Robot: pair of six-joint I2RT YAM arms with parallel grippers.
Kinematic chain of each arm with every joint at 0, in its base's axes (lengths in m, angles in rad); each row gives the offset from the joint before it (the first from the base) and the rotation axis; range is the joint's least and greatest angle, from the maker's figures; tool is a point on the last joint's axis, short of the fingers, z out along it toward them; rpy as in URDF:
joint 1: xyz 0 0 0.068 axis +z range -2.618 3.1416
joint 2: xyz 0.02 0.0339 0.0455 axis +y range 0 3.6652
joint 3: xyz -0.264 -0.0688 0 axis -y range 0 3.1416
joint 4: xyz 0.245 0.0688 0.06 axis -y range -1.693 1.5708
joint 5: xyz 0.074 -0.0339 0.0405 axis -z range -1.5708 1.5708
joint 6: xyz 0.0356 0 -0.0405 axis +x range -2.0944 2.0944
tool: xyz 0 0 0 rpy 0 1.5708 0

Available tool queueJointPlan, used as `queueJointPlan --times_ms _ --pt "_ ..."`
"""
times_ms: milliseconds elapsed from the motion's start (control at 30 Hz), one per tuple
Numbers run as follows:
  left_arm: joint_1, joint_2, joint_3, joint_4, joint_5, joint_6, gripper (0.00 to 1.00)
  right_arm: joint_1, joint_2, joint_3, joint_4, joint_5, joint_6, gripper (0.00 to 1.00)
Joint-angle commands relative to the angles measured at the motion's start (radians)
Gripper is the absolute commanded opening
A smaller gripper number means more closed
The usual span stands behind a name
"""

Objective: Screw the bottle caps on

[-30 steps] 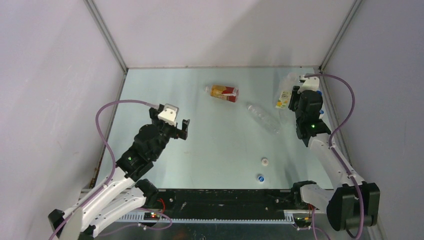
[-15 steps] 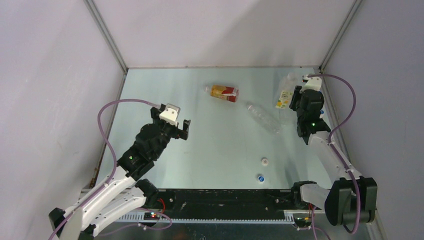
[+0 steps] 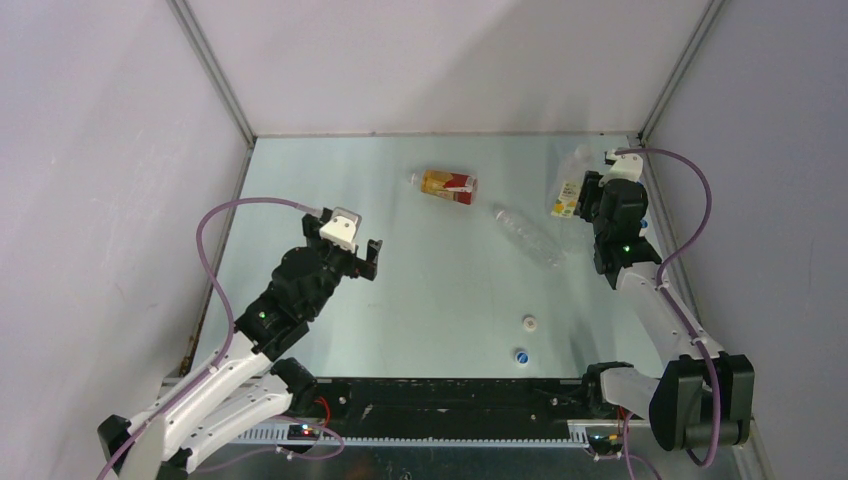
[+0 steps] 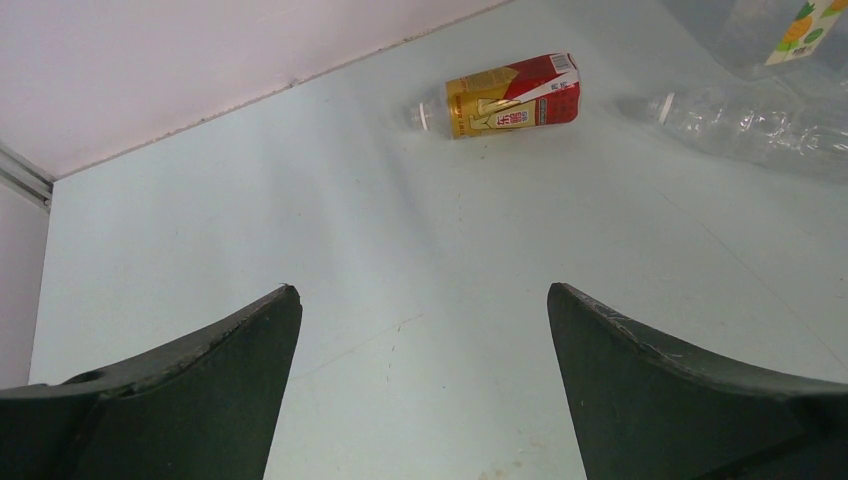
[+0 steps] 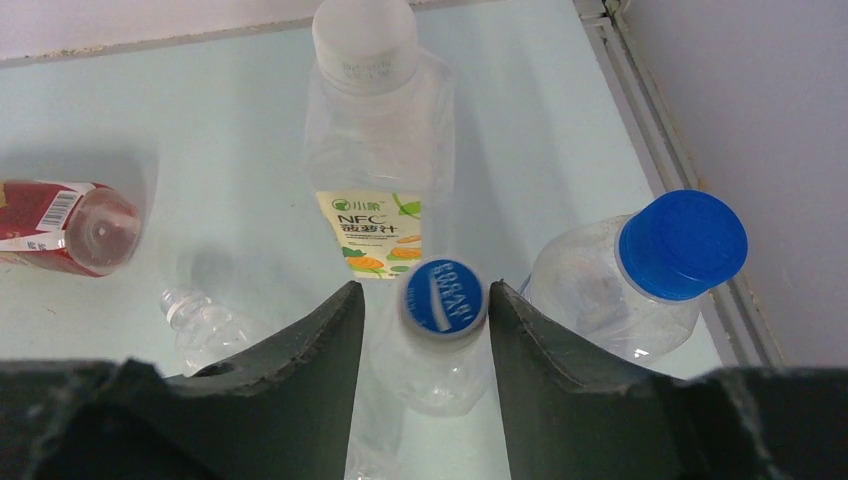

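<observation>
Bottle caps show in two places. A white cap (image 3: pixel 529 322) and a blue cap (image 3: pixel 521 355) lie loose near each other on the near part of the worktop (image 3: pixel 420 290), well apart from every bottle. A printed blue cap (image 5: pixel 443 295) sits on the neck of a standing clear bottle (image 5: pixel 430 370) in the far right corner.

From above, that bottle is hidden under the right arm's wrist (image 3: pixel 615 215). In the wrist view its lower body shows between the fingers. Behind it stands the yellow-labelled juice bottle (image 5: pixel 375 150), capped. Just beside it is a blue-capped bottle (image 5: pixel 600 290) whose label cannot be made out.

The amber bottle (image 3: pixel 448 185) with the red label lies on its side at the far middle. Its mouth shows white, but whether that is a cap is hard to tell. The lying clear bottle (image 3: pixel 528 236) rests between it and the right arm, its threaded neck bare.

The left gripper (image 4: pixel 422 290) hangs wide open and empty over bare worktop on the left, facing the amber bottle.

The right gripper (image 5: pixel 425 290) is partly open and straddles the printed blue cap. A clear gap shows on one side, so the cap is released rather than clamped. Whether the other finger touches the rim cannot be told.
</observation>
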Motion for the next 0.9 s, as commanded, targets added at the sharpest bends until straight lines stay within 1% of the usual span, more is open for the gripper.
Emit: queueJointPlan --times_ms 0,267,467,533,600,667,733,867 --pt "0.005 -0.004 0.01 0.019 0.021 0.0 1.0 -0.005 -0.018 -0.004 0.019 -0.007 0.011 0.52" --pt "0.005 -0.004 0.012 0.018 0.024 -0.001 1.0 -0.005 -0.042 -0.004 0.013 0.003 0.001 0.53" --pt "0.005 -0.003 0.013 0.018 0.027 -0.005 1.0 -0.007 -0.118 -0.002 -0.021 -0.018 -0.041 0.61" --pt "0.005 0.0 0.015 0.018 0.03 -0.007 1.0 -0.006 -0.152 0.015 -0.067 -0.051 -0.075 0.65" --pt "0.006 0.005 0.018 0.016 0.029 -0.012 1.0 -0.005 -0.178 0.047 -0.156 -0.127 -0.1 0.7" --pt "0.006 0.012 0.023 0.015 0.028 -0.027 1.0 0.0 -0.198 0.086 -0.222 -0.201 -0.138 0.72" --pt "0.006 0.023 0.029 0.012 0.026 -0.044 1.0 0.019 -0.189 0.134 -0.298 -0.268 -0.166 0.74" --pt "0.005 0.049 0.048 0.003 0.02 -0.083 1.0 0.1 -0.136 0.234 -0.443 -0.331 -0.214 0.78"
